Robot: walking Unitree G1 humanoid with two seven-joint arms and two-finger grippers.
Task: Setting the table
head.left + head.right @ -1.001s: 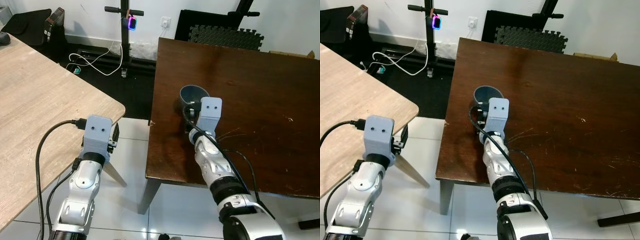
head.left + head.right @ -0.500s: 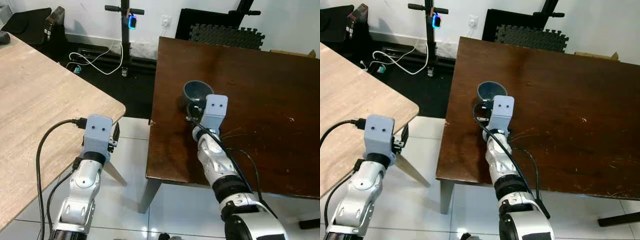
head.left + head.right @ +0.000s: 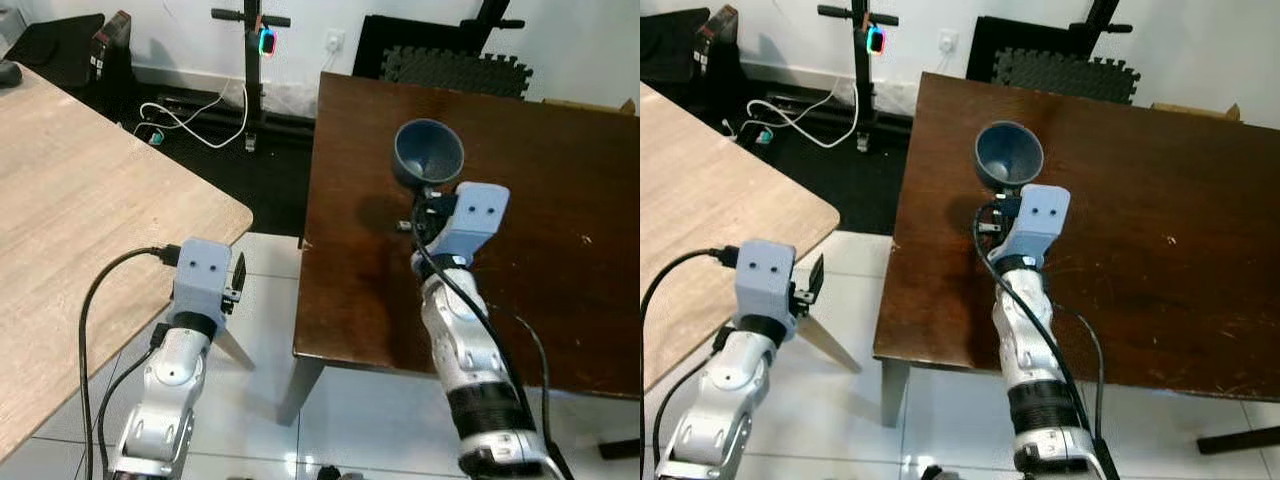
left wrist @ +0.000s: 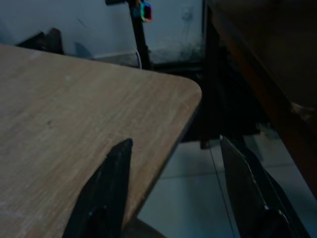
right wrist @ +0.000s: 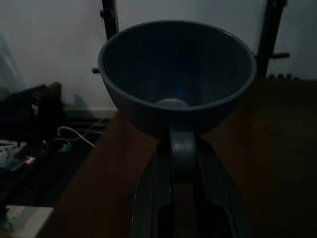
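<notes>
Right end effector [image 3: 432, 205] pinches the handle of the grey bowl [image 3: 428, 152], held above the dark table [image 3: 560, 200], bowl ahead of the fingers. Left end effector [image 4: 173, 193], spread, idles beside the light table [image 3: 80, 200].

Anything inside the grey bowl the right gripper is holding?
The grey bowl looks empty: the right wrist view shows bare inner wall down to the bottom. The right gripper holds its handle, so the near rim is in plain view.

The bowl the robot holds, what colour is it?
Dark blue-grey bowl, plain; clearest in the left eye view.
</notes>
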